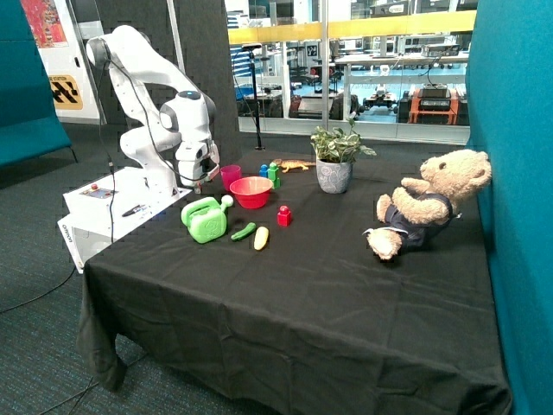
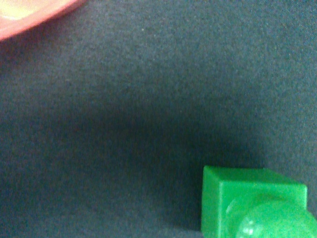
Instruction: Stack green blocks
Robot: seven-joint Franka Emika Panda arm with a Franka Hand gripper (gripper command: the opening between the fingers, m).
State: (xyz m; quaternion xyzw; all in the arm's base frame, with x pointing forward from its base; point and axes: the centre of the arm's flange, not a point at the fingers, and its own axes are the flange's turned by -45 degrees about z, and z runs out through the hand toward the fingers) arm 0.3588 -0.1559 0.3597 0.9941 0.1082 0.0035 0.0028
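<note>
A bright-green block with a round stud on top stands on the black cloth in the wrist view, close under the camera. A reddish rim curves past the far corner of that picture. In the outside view my gripper hangs low over the table's back corner, beside the pink cup and the red bowl. A green block stands behind the bowl, next to a blue brick. The block under the wrist camera is hidden in the outside view.
A light-green watering can, a green toy vegetable, a yellow one and a red brick lie in front of the bowl. A potted plant and a teddy bear stand farther along the table.
</note>
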